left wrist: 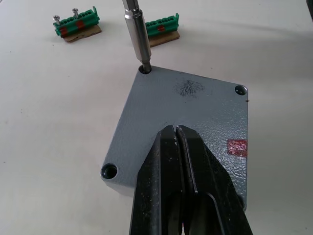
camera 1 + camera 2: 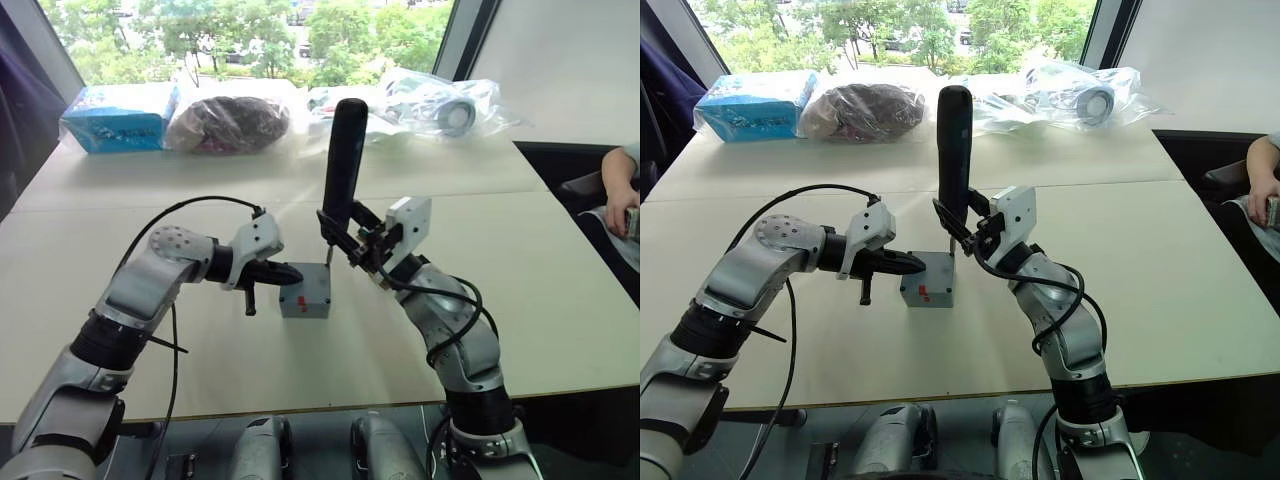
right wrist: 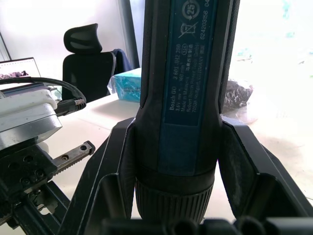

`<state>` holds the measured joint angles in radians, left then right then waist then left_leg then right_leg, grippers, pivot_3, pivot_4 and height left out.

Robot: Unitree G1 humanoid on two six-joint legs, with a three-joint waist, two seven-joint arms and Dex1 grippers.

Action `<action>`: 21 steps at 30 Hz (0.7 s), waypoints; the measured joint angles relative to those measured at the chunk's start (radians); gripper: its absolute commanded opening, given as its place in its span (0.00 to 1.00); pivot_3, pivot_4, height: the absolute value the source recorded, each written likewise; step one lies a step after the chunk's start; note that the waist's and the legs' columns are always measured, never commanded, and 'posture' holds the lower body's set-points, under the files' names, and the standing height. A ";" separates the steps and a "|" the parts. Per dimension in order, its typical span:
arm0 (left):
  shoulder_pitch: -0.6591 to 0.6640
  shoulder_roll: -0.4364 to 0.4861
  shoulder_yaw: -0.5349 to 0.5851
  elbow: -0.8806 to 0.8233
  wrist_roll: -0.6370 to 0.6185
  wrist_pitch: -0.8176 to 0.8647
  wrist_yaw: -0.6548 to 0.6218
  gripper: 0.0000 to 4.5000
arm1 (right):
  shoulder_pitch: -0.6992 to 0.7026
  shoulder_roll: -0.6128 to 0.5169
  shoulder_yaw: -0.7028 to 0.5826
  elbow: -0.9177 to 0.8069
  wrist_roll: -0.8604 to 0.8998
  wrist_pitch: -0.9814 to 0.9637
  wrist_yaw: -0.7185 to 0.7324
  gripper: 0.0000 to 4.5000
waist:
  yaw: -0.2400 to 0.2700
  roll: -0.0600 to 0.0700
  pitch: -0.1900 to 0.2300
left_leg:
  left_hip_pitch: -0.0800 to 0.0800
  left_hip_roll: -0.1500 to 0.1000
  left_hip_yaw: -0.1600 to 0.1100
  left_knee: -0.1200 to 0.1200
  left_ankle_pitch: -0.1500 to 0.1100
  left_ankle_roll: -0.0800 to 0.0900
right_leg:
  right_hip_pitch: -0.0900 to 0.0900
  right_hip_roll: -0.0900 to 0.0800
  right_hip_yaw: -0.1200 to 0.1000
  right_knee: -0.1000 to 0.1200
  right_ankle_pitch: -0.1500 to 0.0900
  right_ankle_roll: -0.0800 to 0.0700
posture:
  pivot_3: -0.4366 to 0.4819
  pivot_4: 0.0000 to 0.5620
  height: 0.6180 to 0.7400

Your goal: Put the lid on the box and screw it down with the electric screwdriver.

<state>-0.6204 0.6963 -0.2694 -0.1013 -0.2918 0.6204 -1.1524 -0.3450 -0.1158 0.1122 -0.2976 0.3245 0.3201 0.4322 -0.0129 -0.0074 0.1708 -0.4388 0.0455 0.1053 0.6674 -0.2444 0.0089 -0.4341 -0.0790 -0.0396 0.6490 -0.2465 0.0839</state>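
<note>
The grey box (image 2: 305, 298) stands mid-table with the lid (image 1: 186, 98) lying flat on top; a red mark sits at its edge. My left gripper (image 2: 290, 272) is shut, and its tips (image 1: 176, 131) rest near the lid's middle. My right gripper (image 2: 345, 238) is shut on the electric screwdriver (image 2: 343, 160), held upright over the box's far corner. Its metal bit (image 1: 137, 34) stands in the lid's far corner hole. The screwdriver's dark-blue body (image 3: 188, 73) sits between the right fingers.
Two green terminal blocks (image 1: 76, 24) lie on the table beyond the box. A blue packet (image 2: 120, 118), a dark bagged bundle (image 2: 228, 122) and clear plastic bags (image 2: 440, 105) line the far edge. A person's arm (image 2: 620, 190) is at the right.
</note>
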 measured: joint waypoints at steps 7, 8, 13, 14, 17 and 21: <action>0.010 0.000 -0.001 0.000 0.001 0.001 0.002 0.00 | -0.002 0.002 0.043 0.024 -0.046 -0.025 -0.014 0.41 | -0.001 -0.002 -0.002 | 0.007 0.000 0.000 -0.001 0.000 0.000 | 0.007 0.000 0.000 -0.001 0.000 0.000 | 0.48 0.27 1.00; 0.013 0.000 -0.001 0.000 0.001 0.001 0.003 0.00 | 0.001 0.004 0.045 0.025 -0.048 -0.023 -0.024 0.41 | -0.001 -0.003 -0.003 | 0.009 0.000 0.000 -0.001 0.000 0.000 | 0.009 0.000 0.000 -0.001 0.000 0.000 | 0.48 0.27 1.00; 0.029 0.000 0.000 -0.012 0.001 0.002 0.004 0.00 | 0.025 0.018 0.044 0.027 -0.048 -0.021 -0.066 0.41 | -0.001 -0.008 -0.009 | 0.013 0.002 0.000 -0.002 -0.001 0.000 | 0.012 0.000 0.000 -0.001 -0.002 -0.003 | 0.48 0.27 1.00; 0.033 0.000 0.000 -0.017 0.001 0.003 0.004 0.00 | 0.030 0.019 0.045 0.027 -0.049 -0.021 -0.073 0.41 | -0.001 -0.008 -0.010 | 0.013 0.002 0.000 -0.002 -0.001 0.000 | 0.012 0.000 0.000 -0.001 -0.002 -0.004 | 0.48 0.27 1.00; 0.040 0.000 0.000 -0.023 0.001 0.003 0.004 0.00 | 0.035 0.019 0.051 0.026 -0.054 -0.021 -0.087 0.41 | 0.000 -0.008 -0.012 | 0.013 0.002 0.000 -0.002 -0.001 0.000 | 0.012 0.000 0.000 -0.001 -0.002 -0.004 | 0.48 0.27 1.00; 0.057 0.000 0.001 -0.032 0.001 0.002 0.007 0.00 | 0.040 0.021 0.070 0.025 -0.079 -0.022 -0.107 0.41 | -0.001 -0.010 -0.019 | 0.014 0.002 0.000 -0.002 -0.001 0.001 | 0.012 -0.001 0.000 -0.002 -0.003 -0.005 | 0.48 0.27 1.00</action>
<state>-0.5633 0.6963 -0.2687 -0.1332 -0.2904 0.6228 -1.1451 -0.3046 -0.0952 0.1820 -0.2728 0.2452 0.2985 0.3250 -0.0135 -0.0171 0.1520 -0.4253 0.0479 0.1050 0.6651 -0.2454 0.0095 -0.4218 -0.0795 -0.0396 0.6474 -0.2494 0.0793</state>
